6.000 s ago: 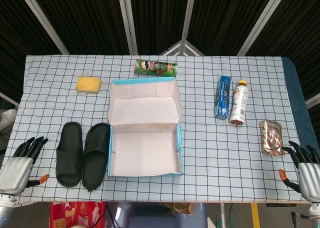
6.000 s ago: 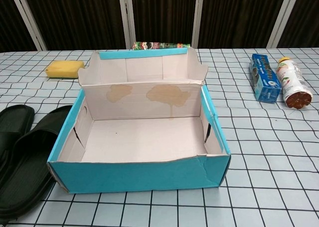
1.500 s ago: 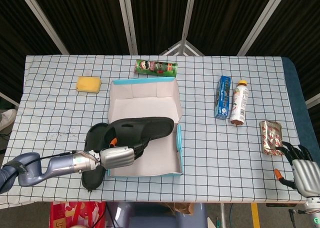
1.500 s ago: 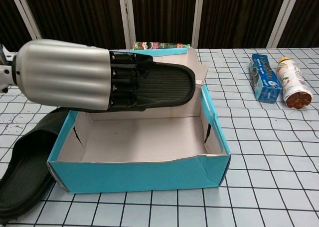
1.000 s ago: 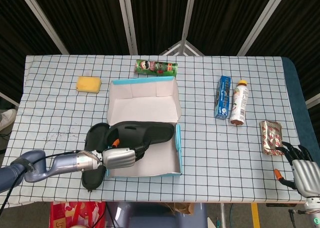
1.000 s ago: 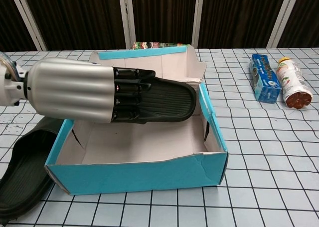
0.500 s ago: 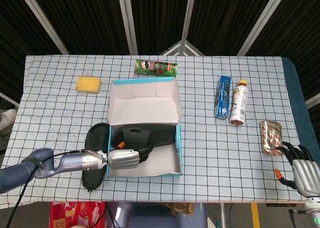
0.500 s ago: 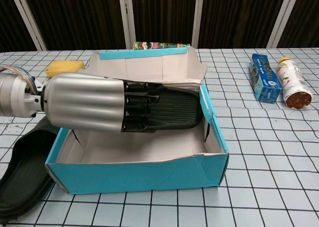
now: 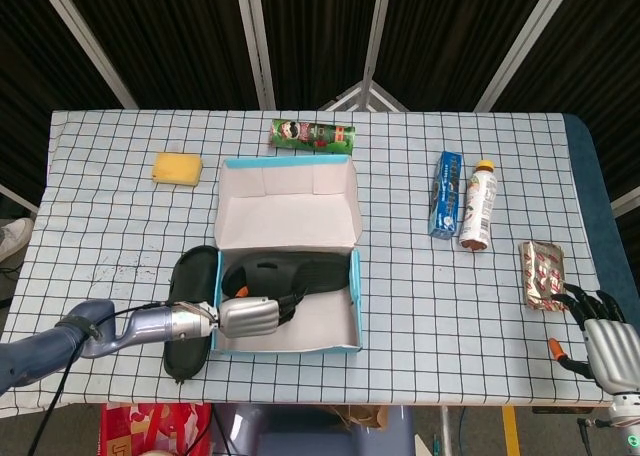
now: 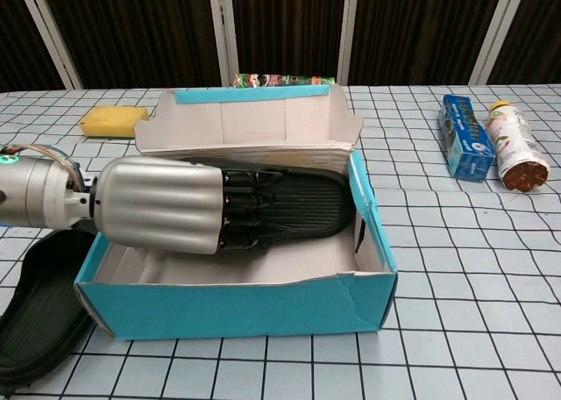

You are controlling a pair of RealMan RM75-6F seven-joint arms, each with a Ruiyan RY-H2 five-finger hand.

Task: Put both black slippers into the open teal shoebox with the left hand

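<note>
Black rubber shows at the far left of the chest view, where the second slipper [image 10: 39,308] lies flat on the checked tablecloth [image 10: 456,268], just beside the left wall of the teal shoebox [image 10: 237,305]. From the head view this slipper [image 9: 190,311] sits partly under the left forearm. The left hand [image 10: 166,205] reaches over that left wall and into the box, its dark fingers [image 10: 245,209] laid along the strap end of the first slipper [image 10: 302,203] and gripping it. That slipper lies lengthwise inside the box, heel pointing to the right wall, close to the back wall under the raised lid; whether its sole rests fully on the box floor cannot be told. In the head view the left hand [image 9: 250,316] is at the box's left front corner with the slipper [image 9: 300,273] stretching away from it to the right.

Behind the box on the left is a yellow sponge [image 9: 177,168], and a green can [image 9: 312,134] lies on its side just past the lid. Further right a blue carton [image 9: 446,194] and a bottle [image 9: 478,205] lie side by side, then a foil packet [image 9: 542,275]. At the far right edge the right hand [image 9: 603,331] hovers near the table corner, holding nothing, fingers apart.
</note>
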